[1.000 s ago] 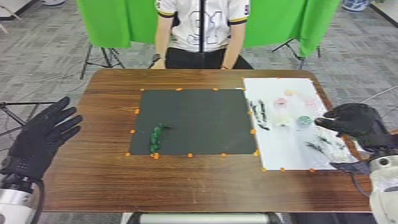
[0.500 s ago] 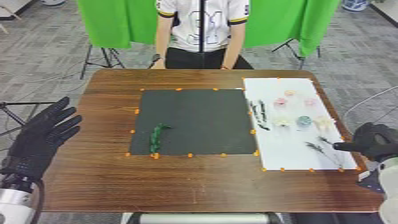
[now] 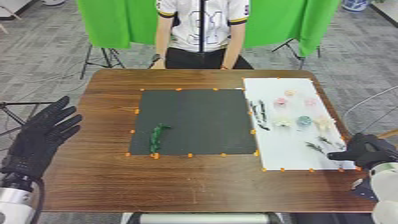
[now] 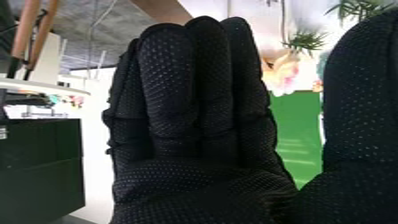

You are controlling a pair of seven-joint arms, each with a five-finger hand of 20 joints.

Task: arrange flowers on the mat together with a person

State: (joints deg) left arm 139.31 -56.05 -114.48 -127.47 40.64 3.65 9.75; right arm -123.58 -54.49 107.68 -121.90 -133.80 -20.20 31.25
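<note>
The dark mat [image 3: 200, 120] lies mid-table with one green leafy stem [image 3: 158, 137] at its lower left. On the white sheet [image 3: 282, 90] rest pink flowers [image 3: 281, 101], a cream flower [image 3: 282, 121], a blue-green flower [image 3: 304, 121], dark slender stems [image 3: 259, 114] and small leafy sprigs [image 3: 315, 147]. My right hand [image 3: 366, 151] is at the sheet's lower right edge, beside the sprigs. Its straight fingers [image 4: 169, 90] hold nothing in the right wrist view, where a peach flower [image 4: 282, 72] and a green sprig [image 4: 305, 41] also appear. My left hand [image 3: 43, 135], open, stays left of the mat.
The brown table [image 3: 160, 185] has small orange markers around the mat and sheet. Across it sits a person with arms lowered at the far edge. A green cloth [image 3: 111, 25] hangs behind, with tripods standing on the floor.
My right hand has moved from over the sheet's right side toward the table's lower right, then slightly inward and down. The left hand and the flowers have not visibly moved.
</note>
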